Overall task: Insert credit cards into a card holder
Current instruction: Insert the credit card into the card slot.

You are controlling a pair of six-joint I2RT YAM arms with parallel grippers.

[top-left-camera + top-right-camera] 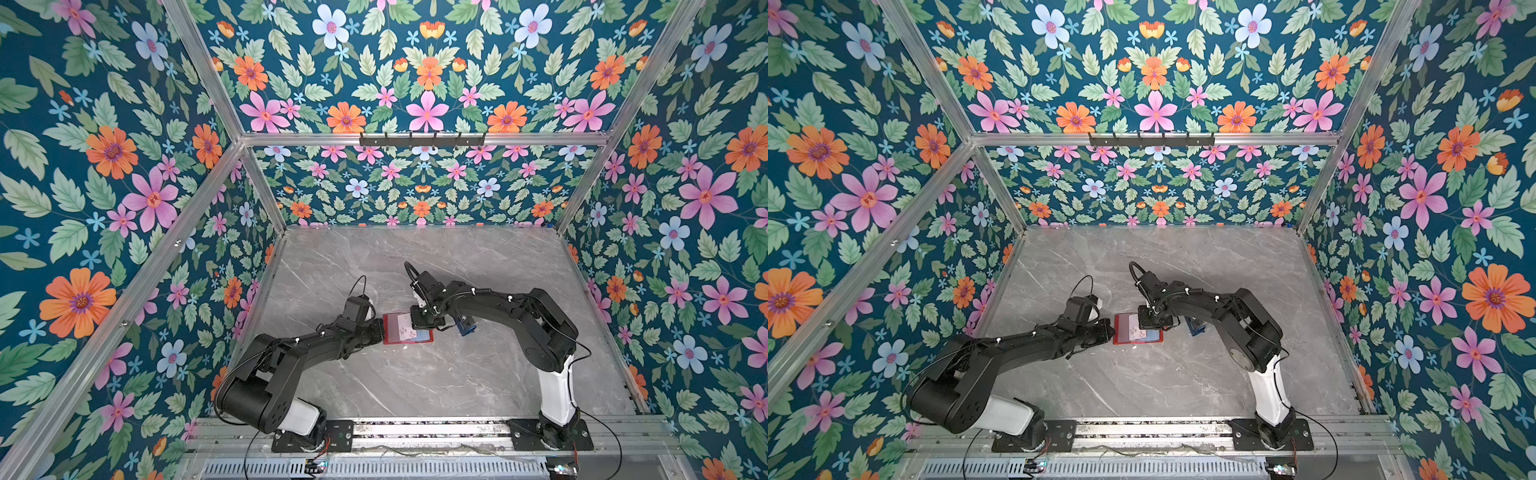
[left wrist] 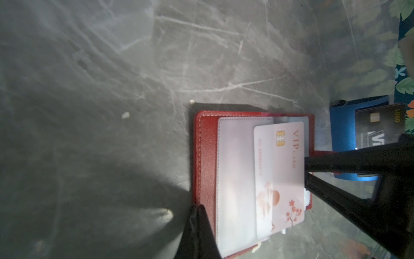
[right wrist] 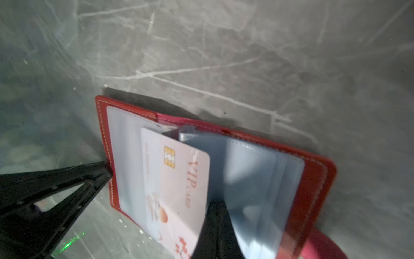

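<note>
The red card holder (image 1: pixel 388 329) (image 1: pixel 1120 331) lies open on the marble table in both top views. A whitish-pink VIP credit card (image 2: pixel 284 168) (image 3: pixel 179 183) sits partly inside a clear sleeve on the holder's (image 2: pixel 206 157) left page. My left gripper (image 2: pixel 198 207) (image 1: pixel 380 328) (image 1: pixel 1111 330) is shut, its tip resting on the holder's outer left edge. My right gripper (image 3: pixel 216 203) (image 1: pixel 415 321) (image 1: pixel 1148 322) is shut, its tip against the card's free edge. Beside it, loose clear sleeves (image 3: pixel 251 179) stand up. A dark credit card (image 2: pixel 380 125) rests in a blue tray.
The blue tray (image 2: pixel 342 130) (image 1: pixel 465 325) (image 1: pixel 1196 326) stands just right of the holder, partly under my right arm. The holder's red snap tab (image 3: pixel 320 246) sticks out on its right side. Floral walls enclose the table on three sides.
</note>
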